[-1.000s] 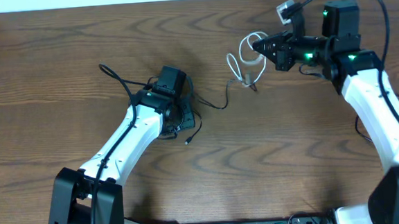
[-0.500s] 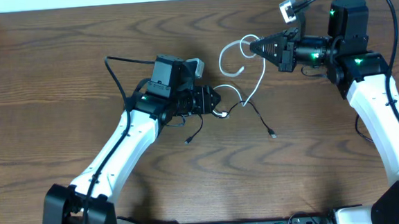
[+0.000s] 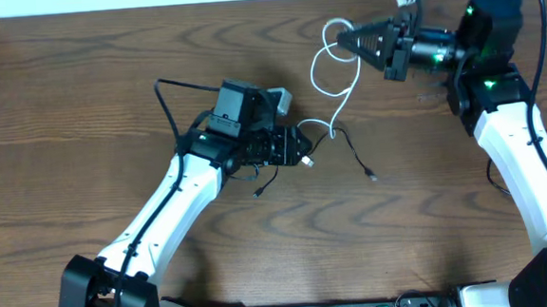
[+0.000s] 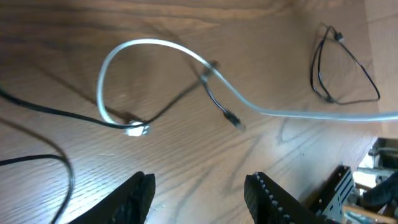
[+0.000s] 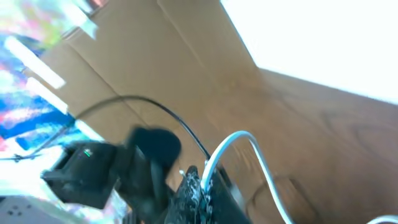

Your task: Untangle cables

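My right gripper (image 3: 341, 39) is shut on the white cable (image 3: 314, 73) and holds it raised near the table's far edge. The wrist view shows the cord pinched between its closed fingertips (image 5: 202, 180). The white cable hangs in a loop and runs down to its plug (image 4: 134, 129) on the table, just ahead of my left gripper (image 3: 304, 150). The black cable (image 3: 354, 153) crosses the white one there and ends in a small plug (image 3: 374, 178); it also shows in the left wrist view (image 4: 221, 109). My left gripper (image 4: 202, 193) is open and empty, low over the wood.
More thin black cord (image 3: 261, 183) lies under and left of the left wrist. A thin black wire loop (image 4: 339, 68) lies on the table by the right arm's base. The table's far edge (image 3: 245, 1) is close behind the right gripper.
My right gripper has risen and moved toward the far edge, lifting the white cable, which still hangs slack. My left gripper has moved right from the black coil, and the black plug end now lies stretched out.
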{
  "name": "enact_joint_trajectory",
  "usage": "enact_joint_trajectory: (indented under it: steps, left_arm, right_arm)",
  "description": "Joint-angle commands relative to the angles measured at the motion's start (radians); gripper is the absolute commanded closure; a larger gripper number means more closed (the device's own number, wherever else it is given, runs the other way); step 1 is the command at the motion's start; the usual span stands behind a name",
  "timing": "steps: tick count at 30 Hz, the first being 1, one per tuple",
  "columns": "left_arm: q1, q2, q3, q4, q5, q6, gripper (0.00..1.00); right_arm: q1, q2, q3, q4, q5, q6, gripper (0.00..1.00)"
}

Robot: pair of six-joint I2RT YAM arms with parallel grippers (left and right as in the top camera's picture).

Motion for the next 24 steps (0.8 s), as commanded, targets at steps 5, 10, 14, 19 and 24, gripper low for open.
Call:
enact_joint_trajectory:
  steps: [5, 10, 14, 19, 24]
  left_arm:
    - [-0.016, -0.006, -0.002, 0.0, -0.018, 0.032, 0.48]
    - [-0.016, -0.006, -0.002, 0.001, -0.02, 0.036, 0.48]
    - [-0.016, -0.006, -0.002, 0.0, -0.02, 0.035, 0.48]
    - [-0.016, -0.006, -0.002, 0.0, -0.02, 0.035, 0.48]
    - [-0.016, -0.006, -0.002, -0.001, -0.02, 0.035, 0.48]
  right_arm:
    - [0.006, -0.023, 0.009, 0.407, -0.044, 0.422, 0.99]
    - [0.006, -0.023, 0.009, 0.729, -0.02, 0.605, 0.99]
    - [0.005, -0.023, 0.009, 0.727, 0.014, 0.609, 0.99]
    - [0.004, -0.023, 0.009, 0.613, 0.051, 0.521, 0.99]
    - [-0.004, -0.023, 0.009, 0.168, 0.243, 0.171, 0.99]
